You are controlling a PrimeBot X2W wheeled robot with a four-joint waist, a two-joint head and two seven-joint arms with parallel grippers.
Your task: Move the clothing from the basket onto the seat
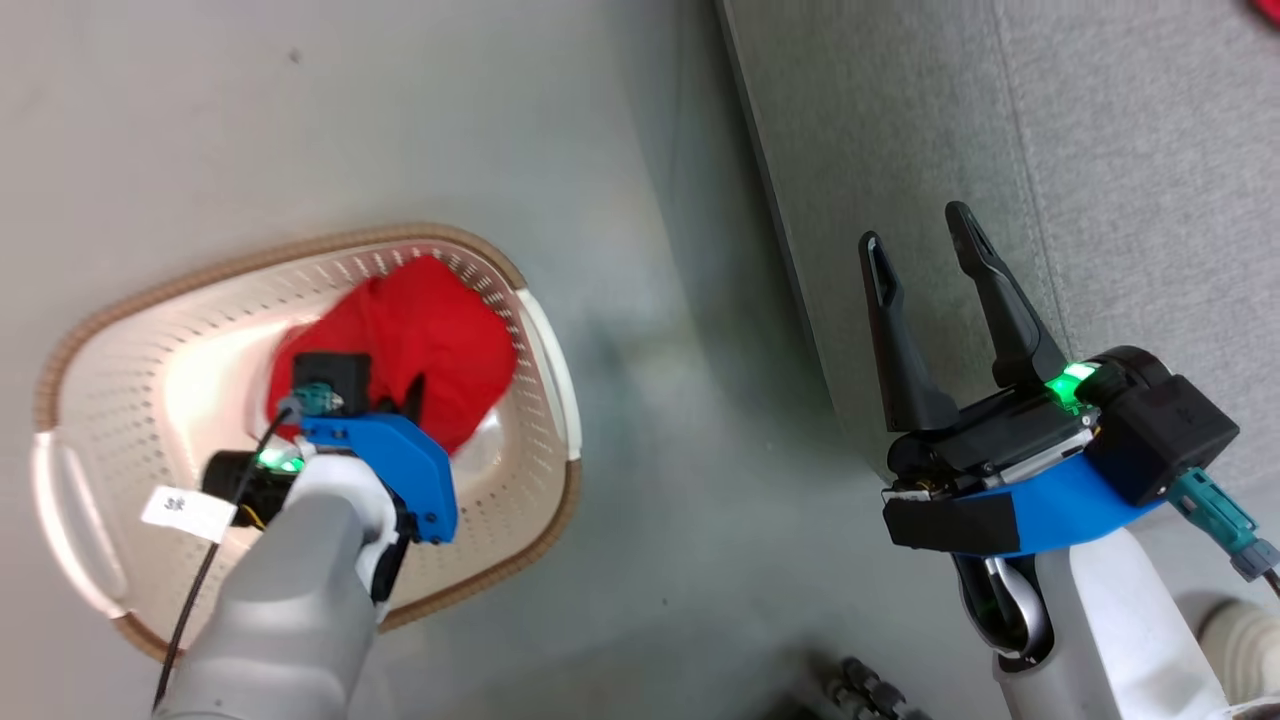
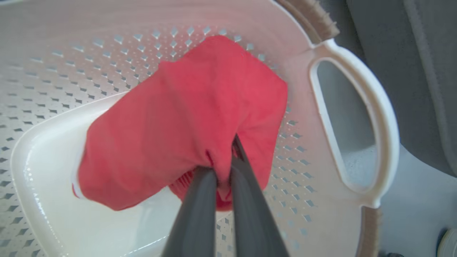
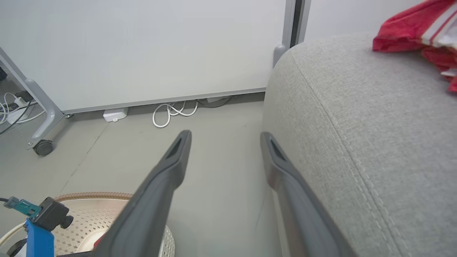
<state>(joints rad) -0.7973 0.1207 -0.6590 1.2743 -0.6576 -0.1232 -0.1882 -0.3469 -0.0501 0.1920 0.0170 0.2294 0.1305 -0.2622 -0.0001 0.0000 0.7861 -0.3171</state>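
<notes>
The left gripper (image 2: 223,157) reaches into the basket (image 2: 357,107), jaws pressed together on a fold of the red garment (image 2: 185,117) at the handle end nearest the seat (image 3: 357,125), a pinch suited to lifting soft cloth. The right gripper (image 3: 225,135) hangs spread and empty beside the seat's front edge (a second red garment (image 3: 410,28) lies on top).

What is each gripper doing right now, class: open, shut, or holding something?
Left gripper: shut on the bright red soft jersey garment in the cream-white perforated plastic basket.
Right gripper: open, empty, by the light grey fabric seat.
</notes>
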